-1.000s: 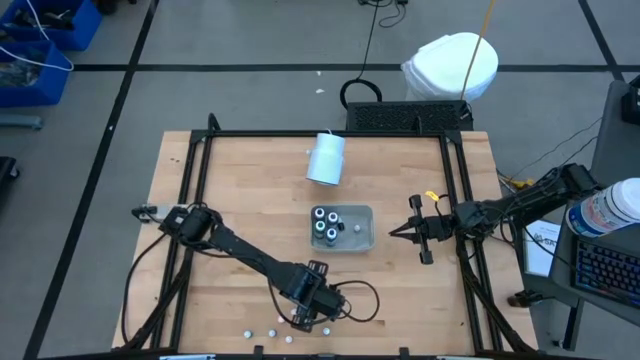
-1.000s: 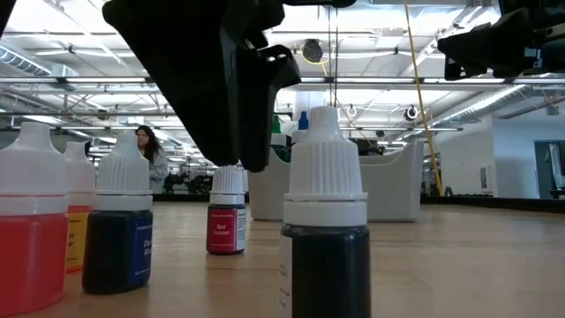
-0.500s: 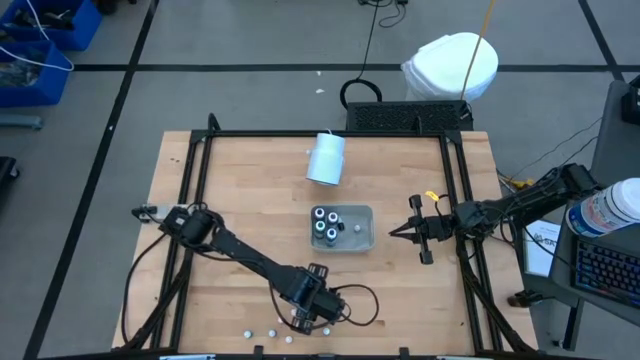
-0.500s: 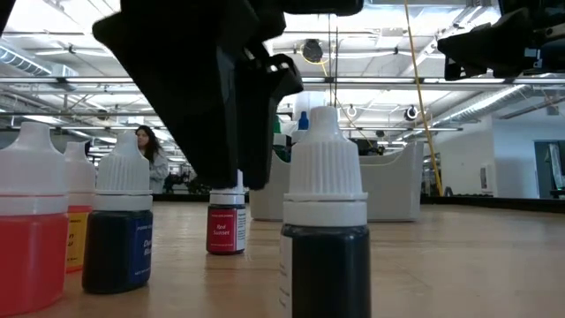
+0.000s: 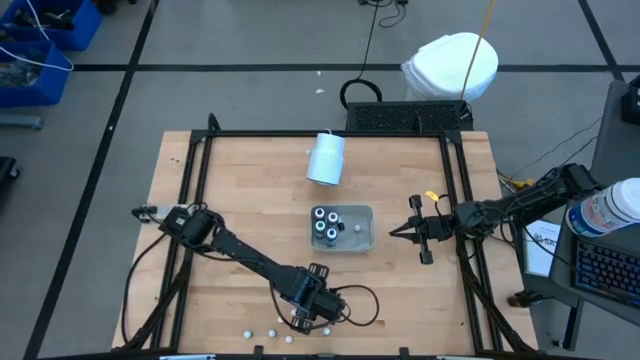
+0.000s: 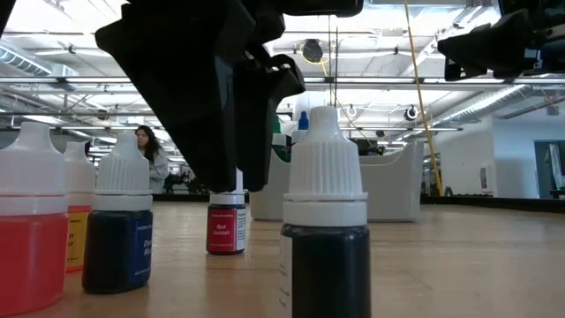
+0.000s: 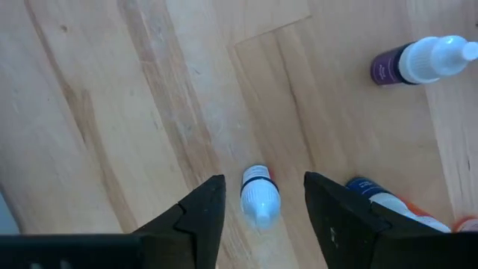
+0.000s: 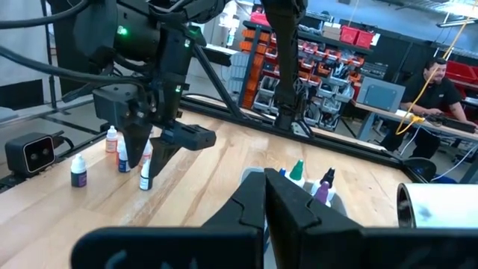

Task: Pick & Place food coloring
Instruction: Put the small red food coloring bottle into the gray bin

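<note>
Several tiny food coloring bottles with white caps stand at the table's near edge (image 5: pixel 272 333). In the low view they show as red (image 6: pixel 31 238), dark blue (image 6: pixel 119 234) and black (image 6: pixel 325 247). My left gripper (image 7: pixel 260 218) is open and points down over a red-labelled bottle (image 7: pixel 259 196), which stands upright on the wood (image 6: pixel 227 228). One finger stands on either side of its cap without touching. More bottles stand in the pale grey-blue tray (image 5: pixel 362 238). My right gripper (image 8: pixel 266 200) is shut and empty, at the tray's right (image 5: pixel 395 232).
A pale blue-white cylinder (image 5: pixel 326 158) lies on its side at the table's far middle. A purple-labelled bottle (image 7: pixel 418 63) lies apart from the group. A black cable (image 5: pixel 362 300) loops beside my left gripper. A person (image 6: pixel 148 155) shows in the room behind.
My left gripper has gone down over the red-labelled bottle, so that in the low view its fingers now cover the bottle's cap. The bottle has stayed where it was.
</note>
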`<state>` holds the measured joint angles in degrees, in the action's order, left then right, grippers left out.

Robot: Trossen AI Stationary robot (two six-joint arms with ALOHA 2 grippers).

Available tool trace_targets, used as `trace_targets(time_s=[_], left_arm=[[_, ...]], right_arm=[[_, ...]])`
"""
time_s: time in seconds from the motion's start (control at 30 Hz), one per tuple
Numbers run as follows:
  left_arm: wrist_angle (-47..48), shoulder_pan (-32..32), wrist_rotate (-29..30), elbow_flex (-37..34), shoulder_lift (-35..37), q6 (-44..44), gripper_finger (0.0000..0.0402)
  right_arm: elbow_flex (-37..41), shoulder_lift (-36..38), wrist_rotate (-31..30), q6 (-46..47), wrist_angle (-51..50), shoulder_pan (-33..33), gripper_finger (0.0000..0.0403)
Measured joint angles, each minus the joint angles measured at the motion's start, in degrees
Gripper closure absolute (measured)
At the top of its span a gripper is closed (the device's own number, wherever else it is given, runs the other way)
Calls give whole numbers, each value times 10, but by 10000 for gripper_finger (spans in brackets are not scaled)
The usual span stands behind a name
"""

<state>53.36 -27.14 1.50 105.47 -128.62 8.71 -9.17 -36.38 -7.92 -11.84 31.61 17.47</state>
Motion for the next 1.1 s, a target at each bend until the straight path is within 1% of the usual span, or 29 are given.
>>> trace_targets(time_s=[0.3,0.47,0.67,0.77,0.9,1.0,1.1], left_arm=[[0,1,0,0,0,-12,303],[0,1,-4,1,0,-38,353],[9,1,-5,1,1,-54,355],[49,1,-3,19,0,-54,348],[88,2,-6,71,0,-66,340],[119,3,17,127,0,-99,354],[139,11,43,181,1,-134,356]], right_arm=[[0,0,0,4,-2,0,403],[0,0,0,6,-2,0,403],[0,0,0,16,-2,0,403],[0,0,2,17,-2,0,403],[0,0,2,17,-2,0,403],[0,0,2,17,-2,0,403],[0,0,2,17,-2,0,403]])
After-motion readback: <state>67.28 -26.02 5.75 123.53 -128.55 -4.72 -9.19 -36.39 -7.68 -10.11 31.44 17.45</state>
